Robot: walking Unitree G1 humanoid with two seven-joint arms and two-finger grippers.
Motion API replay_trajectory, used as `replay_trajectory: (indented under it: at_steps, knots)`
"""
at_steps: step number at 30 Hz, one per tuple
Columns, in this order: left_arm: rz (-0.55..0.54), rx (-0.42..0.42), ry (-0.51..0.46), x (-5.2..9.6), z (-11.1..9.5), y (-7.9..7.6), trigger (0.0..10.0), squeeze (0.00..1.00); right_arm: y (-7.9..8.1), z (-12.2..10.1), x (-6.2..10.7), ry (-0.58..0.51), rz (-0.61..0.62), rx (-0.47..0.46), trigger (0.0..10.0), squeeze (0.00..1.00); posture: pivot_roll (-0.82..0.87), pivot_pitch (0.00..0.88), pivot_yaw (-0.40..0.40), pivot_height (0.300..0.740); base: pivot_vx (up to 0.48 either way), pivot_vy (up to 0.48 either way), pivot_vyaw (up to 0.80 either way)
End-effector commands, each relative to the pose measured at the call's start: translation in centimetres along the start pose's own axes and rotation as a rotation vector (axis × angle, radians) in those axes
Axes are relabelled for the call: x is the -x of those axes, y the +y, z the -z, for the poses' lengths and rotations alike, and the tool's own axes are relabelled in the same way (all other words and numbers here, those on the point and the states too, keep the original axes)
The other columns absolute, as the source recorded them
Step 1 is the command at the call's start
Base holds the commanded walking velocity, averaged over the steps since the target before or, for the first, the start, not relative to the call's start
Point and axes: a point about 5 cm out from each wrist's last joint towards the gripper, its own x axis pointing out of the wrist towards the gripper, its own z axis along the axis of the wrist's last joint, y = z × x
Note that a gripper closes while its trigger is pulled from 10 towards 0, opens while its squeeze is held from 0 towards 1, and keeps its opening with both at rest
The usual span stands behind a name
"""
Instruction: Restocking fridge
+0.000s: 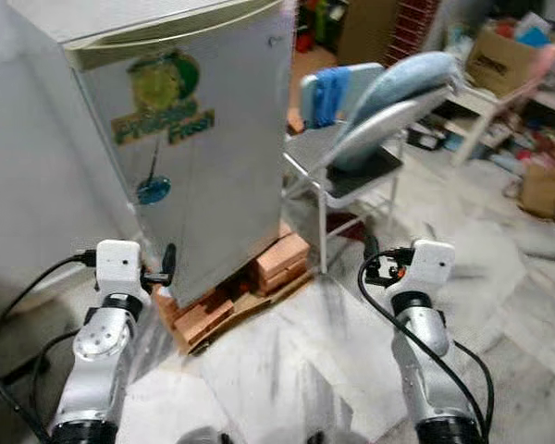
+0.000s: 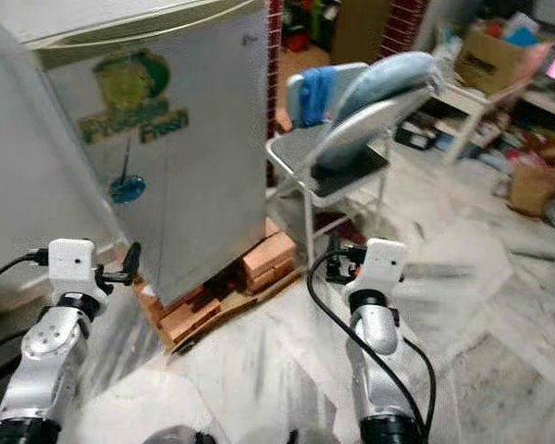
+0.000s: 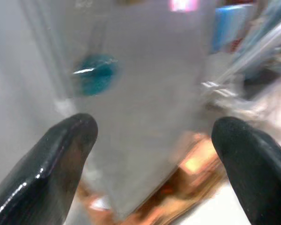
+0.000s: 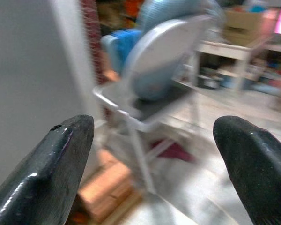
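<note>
Left pincer (image 1: 167, 264), spread wide and empty, hovers just beside the closed fridge (image 1: 194, 139).

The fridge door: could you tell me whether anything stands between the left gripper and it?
Nothing visible does. The left gripper, fingers open, is raised beside the lower corner of the fridge, whose door is shut. The bricks lie lower, under the fridge, and the chair stands off to its right.
</note>
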Motion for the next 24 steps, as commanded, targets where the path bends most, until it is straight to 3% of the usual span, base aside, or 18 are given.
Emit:
replay_trajectory:
  at_steps: [1,2,3,8,9,10,11,15,24]
  knots:
    - [-0.024,-0.021,0.014,0.35,0.17,0.77,10.0,0.00,0.68,-0.40,-0.31,-0.016,-0.022,-0.021,10.0,0.00,0.05,0.067,-0.010,0.740,0.000,0.480,-0.43]
    - [-0.023,-0.021,0.016,0.41,0.25,0.72,10.0,0.00,0.71,-0.46,-0.34,-0.019,-0.027,-0.022,10.0,0.78,0.05,0.067,-0.012,0.740,0.000,0.480,-0.41]
    - [-0.023,-0.022,0.017,0.48,0.31,0.70,10.0,0.00,0.75,-0.50,-0.37,-0.021,-0.031,-0.022,10.0,1.00,0.05,0.066,-0.015,0.740,0.000,0.480,-0.41]
    - [-0.042,-0.018,0.024,0.66,0.52,0.98,10.0,0.00,0.80,-0.65,-0.54,-0.023,-0.040,0.000,10.0,1.00,0.05,0.063,-0.030,0.740,0.000,0.480,0.00]
    - [-0.046,-0.020,0.025,0.69,0.54,1.03,10.0,0.00,0.79,-0.62,-0.60,-0.021,-0.042,0.002,10.0,0.76,0.05,0.061,-0.032,0.740,0.000,0.480,0.00]
    - [-0.048,-0.021,0.026,0.71,0.55,1.04,10.0,0.00,0.79,-0.61,-0.63,-0.021,-0.043,0.002,10.0,0.76,0.05,0.061,-0.032,0.740,0.000,0.480,0.00]
    - [-0.046,-0.025,0.022,0.73,0.46,1.05,10.0,0.00,0.83,-0.62,-0.72,-0.020,-0.047,0.005,10.0,0.00,0.05,0.063,-0.033,0.740,0.000,0.480,0.00]
    - [-0.040,-0.028,0.023,0.70,0.42,1.06,10.0,0.00,0.86,-0.59,-0.90,-0.015,-0.047,0.017,10.0,0.00,0.06,0.063,-0.032,0.740,0.000,0.480,0.00]
    - [-0.015,-0.028,0.022,0.55,0.39,0.79,10.0,0.00,0.74,-0.62,-1.09,-0.017,-0.050,0.031,10.0,0.00,0.06,0.065,-0.045,0.740,0.000,0.366,-0.78]
